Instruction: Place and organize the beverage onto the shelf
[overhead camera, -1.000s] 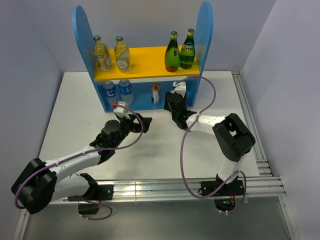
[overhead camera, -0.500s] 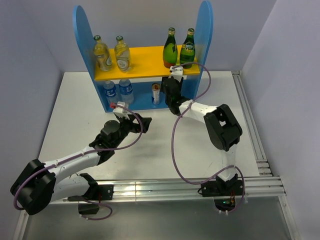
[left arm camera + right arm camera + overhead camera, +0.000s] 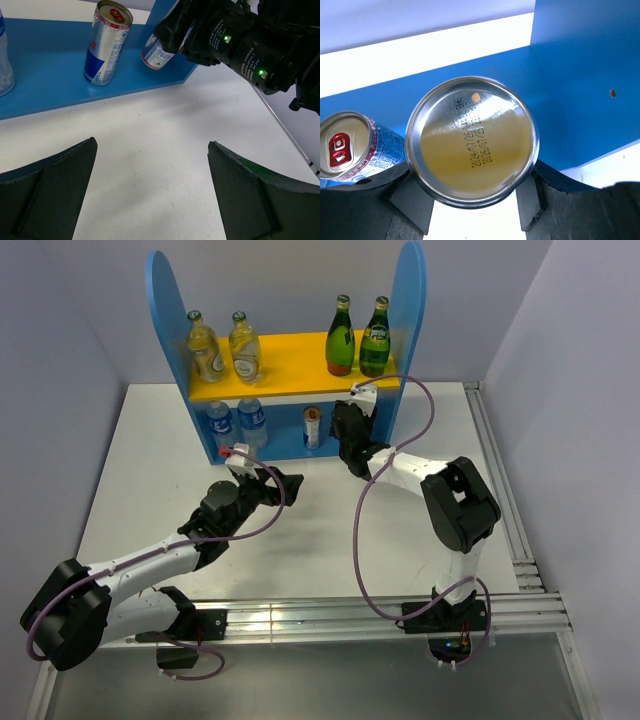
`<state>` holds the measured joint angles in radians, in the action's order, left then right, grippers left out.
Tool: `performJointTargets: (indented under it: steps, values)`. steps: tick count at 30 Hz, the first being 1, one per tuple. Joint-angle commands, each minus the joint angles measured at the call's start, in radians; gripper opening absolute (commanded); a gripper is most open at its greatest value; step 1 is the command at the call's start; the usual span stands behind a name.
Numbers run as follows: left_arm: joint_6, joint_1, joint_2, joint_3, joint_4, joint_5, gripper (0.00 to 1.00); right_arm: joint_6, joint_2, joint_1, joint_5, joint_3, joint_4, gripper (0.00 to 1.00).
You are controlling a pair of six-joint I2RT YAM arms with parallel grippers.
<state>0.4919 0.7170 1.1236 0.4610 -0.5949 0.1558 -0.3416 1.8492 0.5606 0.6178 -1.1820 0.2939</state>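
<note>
Right gripper (image 3: 348, 432): fingers clamped on either side of the held can (image 3: 472, 142), which is tilted with its bare bottom end toward my wrist camera. Change over the last second: the gripper was already at the front of the shelf (image 3: 296, 360) and shifted only a little. The can now sits in the lower level, over the right end of the blue base (image 3: 45, 75), just right of the standing can (image 3: 106, 45) and left of the right side panel. I cannot tell whether its lower rim touches the base. Judgement: this is the placing step for the second can. The slot is reached, but the can must be brought upright before release or it may tip against its neighbour. Left gripper (image 3: 152, 165): jaws wide apart, holding nothing, unchanged over the table near the shelf front. Farther out, the two green bottles (image 3: 343, 338) stand on the right of the yellow upper board, and other bottles fill the left of both levels.
</note>
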Motion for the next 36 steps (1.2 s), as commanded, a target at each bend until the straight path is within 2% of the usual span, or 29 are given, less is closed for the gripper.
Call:
performJointTargets:
  steps: [1, 10, 16, 23, 36]
  values:
    - [0.007, 0.004, 0.001, -0.007, -0.059, 0.002, 0.99, -0.054, -0.018, 0.001, 0.011, 0.016, -0.012, 0.00]
    - [0.005, 0.004, 0.024, -0.004, -0.068, 0.001, 0.99, -0.086, 0.015, 0.007, 0.011, -0.021, -0.074, 0.00]
    - [0.004, 0.004, 0.038, -0.002, -0.080, 0.001, 0.99, -0.132, -0.047, 0.045, 0.045, 0.059, -0.102, 0.00]
    - [0.005, 0.004, 0.051, -0.002, -0.094, -0.004, 0.99, -0.131, -0.045, 0.099, 0.102, 0.088, -0.095, 0.00]
    - [0.000, 0.004, 0.050, -0.004, -0.094, 0.002, 0.99, -0.016, 0.044, 0.076, 0.160, -0.050, -0.030, 0.00]
